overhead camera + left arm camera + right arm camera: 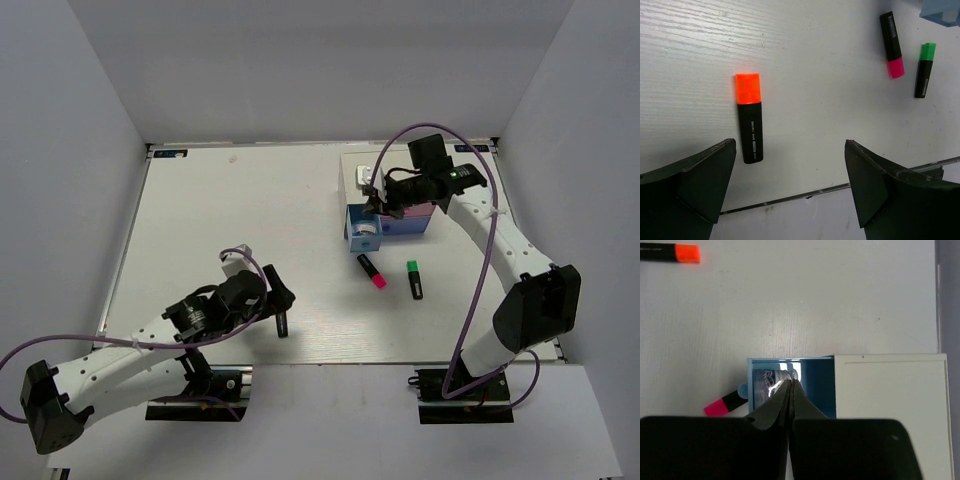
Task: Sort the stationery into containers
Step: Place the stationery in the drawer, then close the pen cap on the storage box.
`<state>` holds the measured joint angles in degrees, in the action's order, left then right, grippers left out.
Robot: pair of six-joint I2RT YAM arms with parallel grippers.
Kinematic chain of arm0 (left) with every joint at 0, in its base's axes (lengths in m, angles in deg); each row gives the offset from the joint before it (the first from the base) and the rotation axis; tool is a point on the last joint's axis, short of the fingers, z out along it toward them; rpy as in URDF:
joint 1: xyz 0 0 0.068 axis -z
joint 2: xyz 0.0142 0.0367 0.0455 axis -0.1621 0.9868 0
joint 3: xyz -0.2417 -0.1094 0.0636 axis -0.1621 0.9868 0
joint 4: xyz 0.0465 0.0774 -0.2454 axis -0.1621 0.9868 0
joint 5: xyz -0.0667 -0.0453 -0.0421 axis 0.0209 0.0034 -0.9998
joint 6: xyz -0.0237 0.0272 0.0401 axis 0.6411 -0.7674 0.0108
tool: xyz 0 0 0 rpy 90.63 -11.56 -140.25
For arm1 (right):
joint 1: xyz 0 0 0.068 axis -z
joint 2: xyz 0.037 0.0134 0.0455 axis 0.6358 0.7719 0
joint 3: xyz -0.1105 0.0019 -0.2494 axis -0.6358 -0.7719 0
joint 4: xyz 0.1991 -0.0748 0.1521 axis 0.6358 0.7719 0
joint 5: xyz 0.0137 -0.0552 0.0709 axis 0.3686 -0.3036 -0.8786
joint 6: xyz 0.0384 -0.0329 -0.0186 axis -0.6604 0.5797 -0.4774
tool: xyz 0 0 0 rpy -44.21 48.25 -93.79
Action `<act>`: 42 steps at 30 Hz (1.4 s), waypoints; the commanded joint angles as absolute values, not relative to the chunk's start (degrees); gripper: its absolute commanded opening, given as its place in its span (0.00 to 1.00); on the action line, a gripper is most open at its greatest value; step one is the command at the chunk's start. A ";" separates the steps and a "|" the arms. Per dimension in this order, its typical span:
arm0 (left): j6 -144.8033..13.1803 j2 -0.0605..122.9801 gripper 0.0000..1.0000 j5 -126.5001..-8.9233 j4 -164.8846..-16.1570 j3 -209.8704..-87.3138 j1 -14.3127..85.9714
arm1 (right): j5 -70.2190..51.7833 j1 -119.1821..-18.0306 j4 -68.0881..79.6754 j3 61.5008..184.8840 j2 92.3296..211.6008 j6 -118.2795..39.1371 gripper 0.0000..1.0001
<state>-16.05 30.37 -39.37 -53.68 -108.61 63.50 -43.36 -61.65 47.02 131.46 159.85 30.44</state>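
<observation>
The orange-capped marker [749, 117] lies on the table just beyond my left gripper [790, 145], which hangs open and empty above it near the front edge. The pink-capped marker [372, 271] and green-capped marker [414, 279] lie side by side in front of the white-topped cabinet [362, 172]. Its blue drawer [826, 380] is pulled out and holds a grey-silver piece [765, 382]. My right gripper [791, 382] hovers over that drawer, shut with nothing between the fingers. A pink drawer [410, 224] sits beside the blue one, partly hidden by the right arm.
The table's front edge [840, 187] runs close under the left gripper. White walls enclose the table on the left, back and right. The cabinet stands near the back right corner, with the right arm reaching over it.
</observation>
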 commanded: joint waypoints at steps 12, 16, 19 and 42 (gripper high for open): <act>-15.96 31.67 0.99 -40.73 -53.70 -109.21 63.38 | -43.86 -63.82 71.50 134.93 166.07 47.68 0.00; -15.96 31.67 0.99 -40.73 -53.70 -109.21 63.38 | -40.17 -64.88 66.20 132.90 165.72 42.85 0.00; -15.96 31.67 0.99 -40.73 -53.70 -109.21 63.38 | -36.66 -65.76 57.44 130.46 165.19 38.62 0.00; -15.96 32.72 0.99 -40.73 -54.23 -109.21 63.38 | -18.72 -67.16 30.95 127.45 165.10 21.75 0.00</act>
